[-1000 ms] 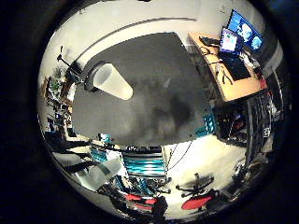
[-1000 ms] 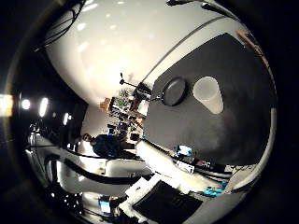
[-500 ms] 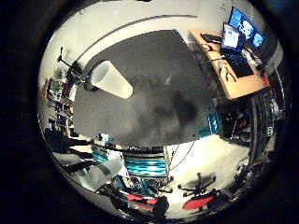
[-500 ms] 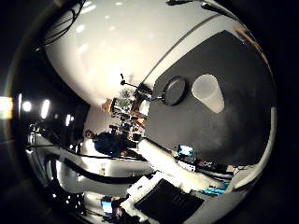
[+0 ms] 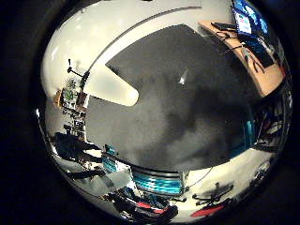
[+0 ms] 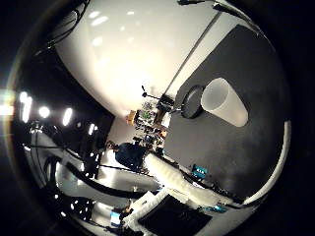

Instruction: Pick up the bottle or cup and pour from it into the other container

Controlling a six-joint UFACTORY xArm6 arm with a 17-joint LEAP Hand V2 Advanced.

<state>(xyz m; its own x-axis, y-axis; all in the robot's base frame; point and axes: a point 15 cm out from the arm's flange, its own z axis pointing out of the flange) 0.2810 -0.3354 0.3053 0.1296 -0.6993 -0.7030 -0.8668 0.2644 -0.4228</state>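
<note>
Cup [image 6: 225, 102], translucent white, stands on dark table [image 5: 187, 117] beside dark bowl [image 6: 192, 101]; hand's state unclear.

A dark grey mat [image 5: 187, 108] spreads below the palm, over most of the tabletop. Past its far corner stands a wooden desk [image 5: 255, 65] with monitors [image 5: 246, 16] and a keyboard [image 5: 262, 49]. A white floor [image 6: 133, 54] lies beyond the mat's edge. Off to the side, well away from the palm, stands a cluttered shelf [image 6: 147, 115], and office chairs [image 5: 213, 192] sit on the floor past the table's near edge.
</note>
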